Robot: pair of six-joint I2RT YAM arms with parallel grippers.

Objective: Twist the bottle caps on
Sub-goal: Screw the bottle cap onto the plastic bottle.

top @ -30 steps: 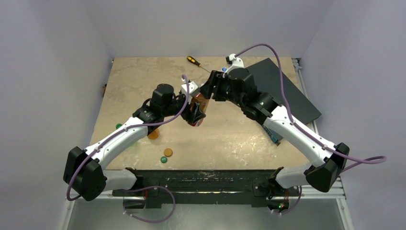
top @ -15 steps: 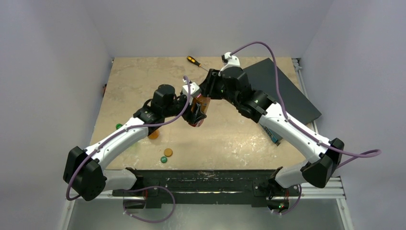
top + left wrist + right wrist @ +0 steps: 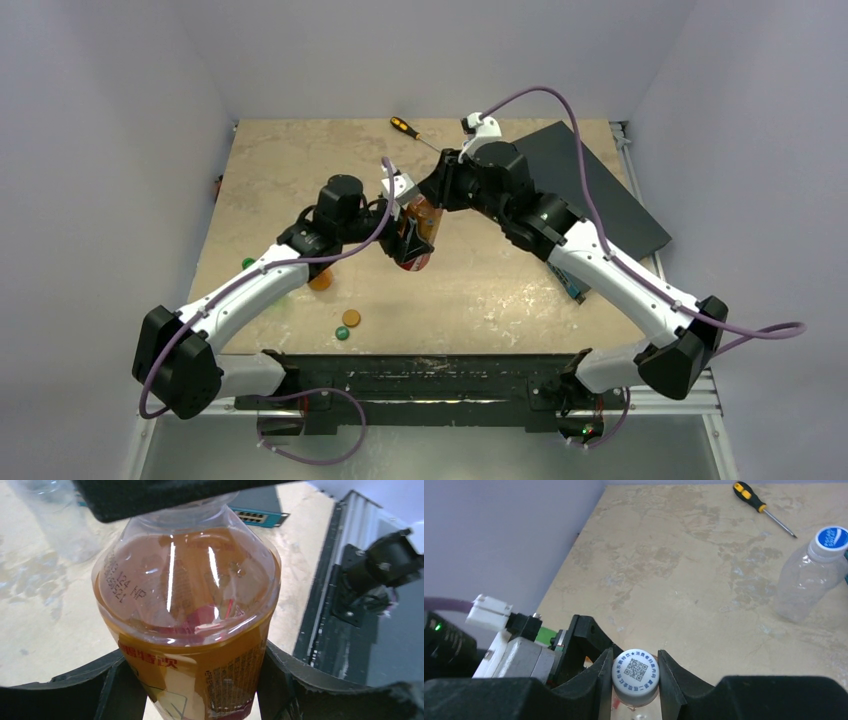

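An amber-orange bottle (image 3: 414, 238) (image 3: 190, 605) hangs tilted above the table's middle. My left gripper (image 3: 404, 228) (image 3: 195, 682) is shut on its labelled body, with a finger (image 3: 115, 682) against each side. A white cap (image 3: 636, 674) printed with a square code sits on the bottle's neck. My right gripper (image 3: 428, 200) (image 3: 636, 677) is shut on this cap, both pads touching its rim. A clear bottle (image 3: 806, 580) with a blue cap (image 3: 833, 537) stands on the table behind. An orange cap (image 3: 350, 318) and a dark green cap (image 3: 342, 333) lie loose near the front.
A black-and-orange screwdriver (image 3: 412, 131) (image 3: 759, 505) lies at the back. A dark flat box covers the right rear corner, and its blue front (image 3: 255, 510) sits near the right arm. Another green cap (image 3: 247, 263) and an orange object (image 3: 320, 280) lie beside the left arm.
My right gripper's jaws have closed in onto the white cap, and its wrist has shifted slightly above the bottle. The left gripper has kept its hold on the bottle.
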